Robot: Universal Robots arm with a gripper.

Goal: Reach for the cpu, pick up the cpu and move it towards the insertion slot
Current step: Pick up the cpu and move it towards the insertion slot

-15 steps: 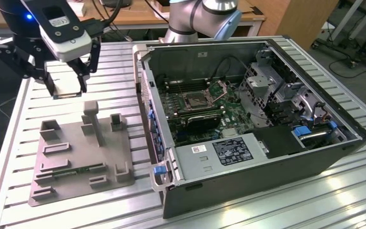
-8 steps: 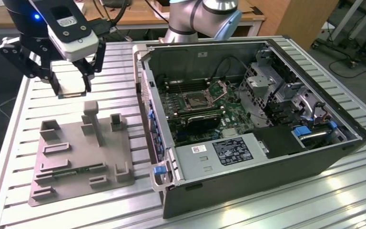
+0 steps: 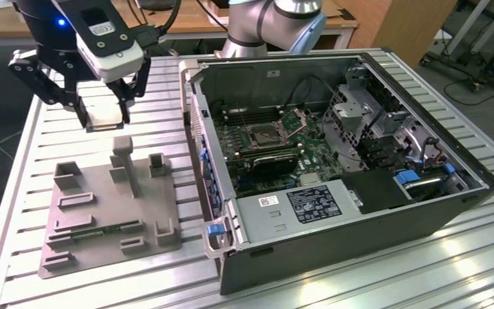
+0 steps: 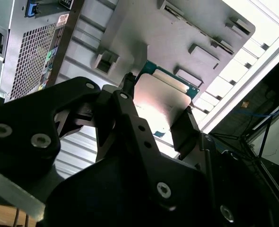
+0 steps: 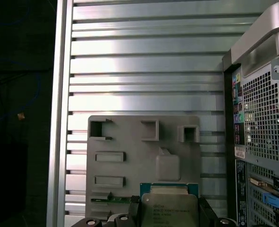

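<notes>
While the fingers (image 3: 82, 111) clamp the cpu (image 3: 107, 118) clear of the grey tray (image 3: 101, 196); insertion slot (image 3: 260, 136) inside the open case (image 3: 359, 222).

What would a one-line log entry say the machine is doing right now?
pincer: shut on cpu | cpu: held over grey tray | insertion slot: in open case, cpu not there yet

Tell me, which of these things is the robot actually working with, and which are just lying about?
In the job: the cpu, held in the gripper; the insertion slot inside the open computer case.
Lying about: the grey tray, the green memory stick on it, the slatted table.
</notes>
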